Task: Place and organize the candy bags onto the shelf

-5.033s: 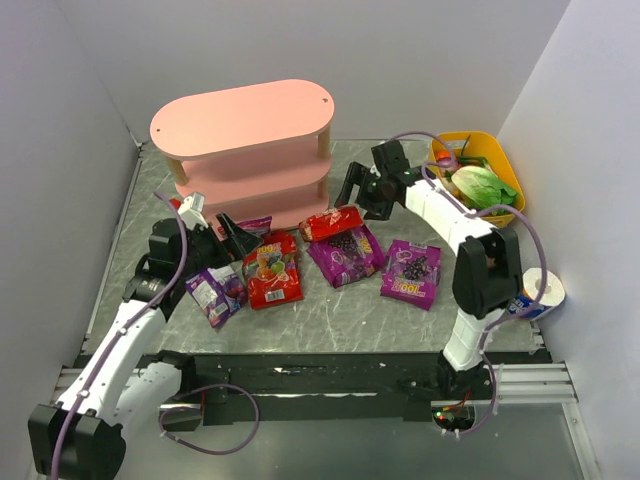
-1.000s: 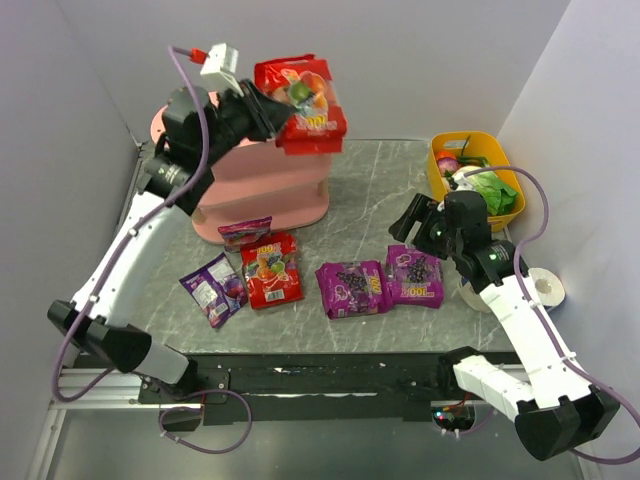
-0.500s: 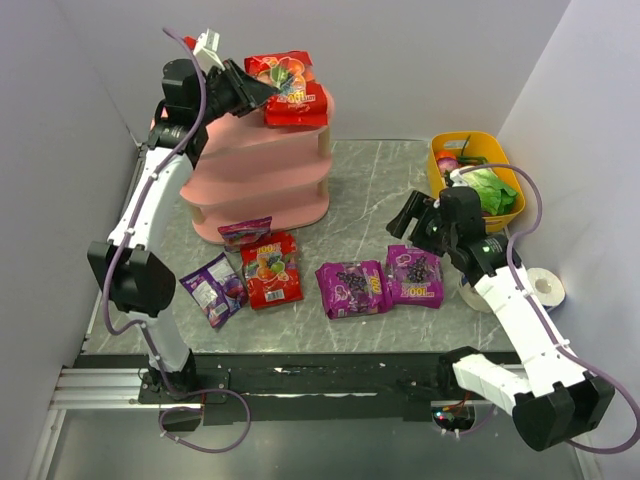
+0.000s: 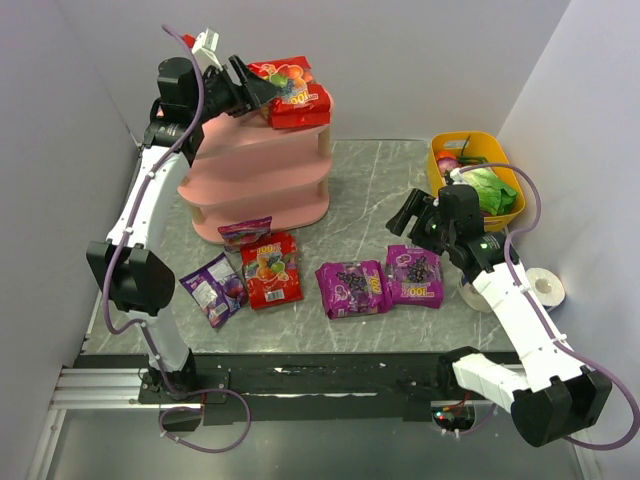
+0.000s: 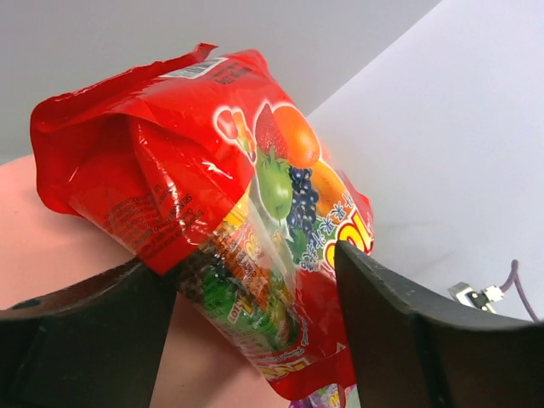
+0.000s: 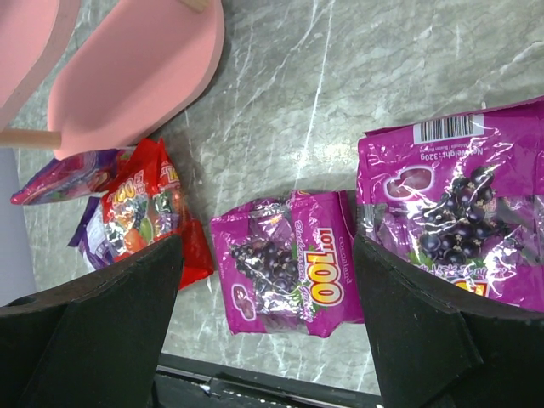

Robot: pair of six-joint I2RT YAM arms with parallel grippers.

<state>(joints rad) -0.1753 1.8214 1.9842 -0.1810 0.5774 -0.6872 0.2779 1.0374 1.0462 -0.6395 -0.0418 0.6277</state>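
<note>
While the left gripper reaches high over the shelf, which stands toward the table's far left corner, its jaws stand apart on either side of a red candy bag. That bag lies crumpled on the pink top tier, near its right end. The wrist view does not settle whether either finger touches it.

The right gripper hovers over the right half of the table with its jaws wide and nothing between them. It is just beyond the far edge of a magenta grape bag.

A second magenta bag lies touching that one on its left. Further left along the near edge are another red fruit bag and a blue-violet bag. The other blue-violet bag lies against the shelf's foot, touching the red bag's far edge.

A yellow tub holding green vegetables sits at the far right corner.
</note>
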